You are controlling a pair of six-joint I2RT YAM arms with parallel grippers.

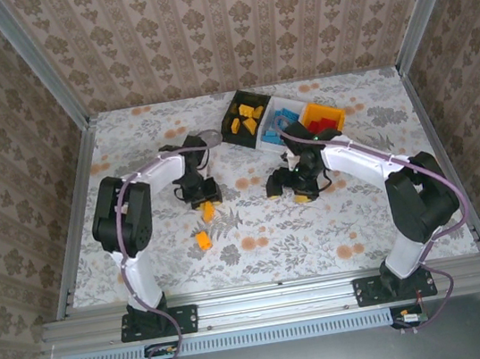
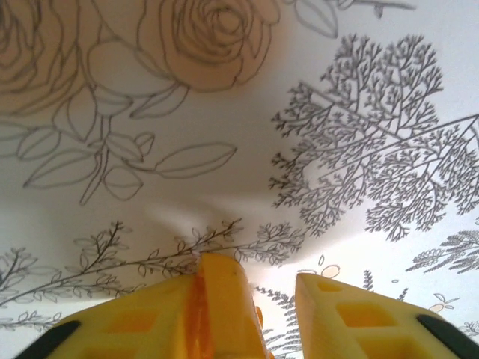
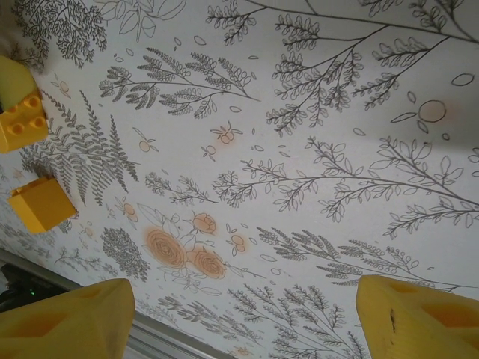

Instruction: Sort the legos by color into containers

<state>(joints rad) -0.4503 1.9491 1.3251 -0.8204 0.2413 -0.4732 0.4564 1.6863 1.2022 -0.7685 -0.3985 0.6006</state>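
- Left gripper (image 1: 200,193) low over the floral cloth (image 1: 320,231), left of table centre
- In the left wrist view we see an orange-yellow brick (image 2: 223,299) between its fingers (image 2: 135,325), flush against one, with a sliver of cloth showing before the other; we cannot tell if the brick is clamped
- Second orange-yellow brick (image 1: 203,239) lies on the cloth just nearer the arm bases, apart from the gripper
- Right gripper (image 3: 243,321) right of centre, low over the cloth, jaws spread wide with bare cloth between them
- Three bins in a row at the far side, touching: black bin (image 1: 228,127) with orange-yellow bricks, white bin (image 1: 265,140) with blue ones, orange-yellow bin (image 1: 312,113) with red ones
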